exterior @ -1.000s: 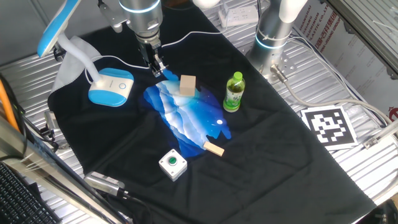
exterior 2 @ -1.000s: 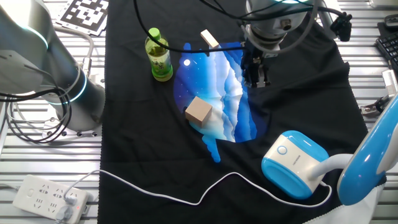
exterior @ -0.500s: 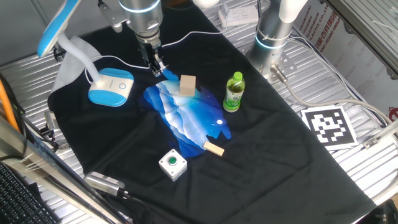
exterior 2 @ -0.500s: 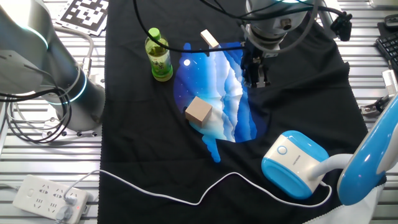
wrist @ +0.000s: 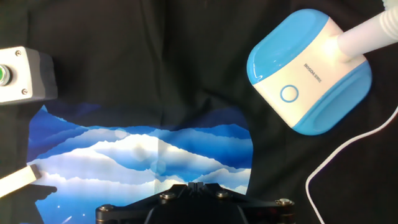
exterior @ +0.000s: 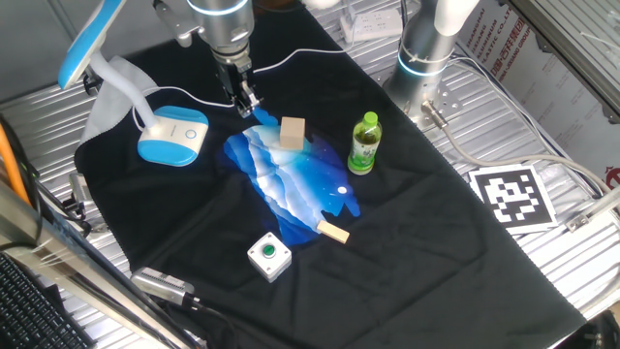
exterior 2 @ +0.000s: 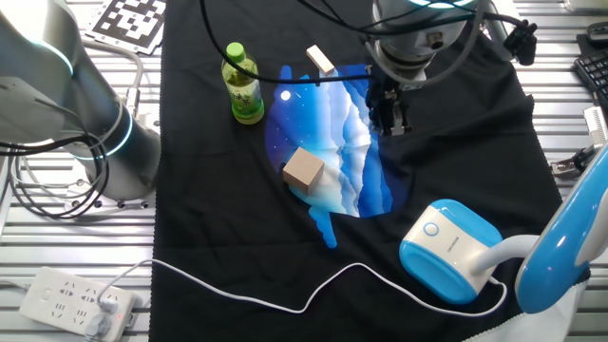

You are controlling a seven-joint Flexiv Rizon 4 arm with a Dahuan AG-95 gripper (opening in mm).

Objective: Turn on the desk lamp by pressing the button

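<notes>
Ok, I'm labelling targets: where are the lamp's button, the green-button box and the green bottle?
button (wrist: 288,94), hand view, centre of its ring on the lamp base.
green-button box (exterior: 268,256), one fixed view, white top face.
green bottle (exterior 2: 244,87), the other fixed view, labelled body.

In the hand view, the gripper's (wrist: 194,186) fingertips are showing at the bottom centre, closed together. The desk lamp's (wrist: 309,71) neck is running off the top right corner, and its head is out of that view. The grey button box (wrist: 23,76) is being cut by the left edge. In the other fixed view, the lamp head (exterior 2: 570,242) is running off the right edge.
</notes>
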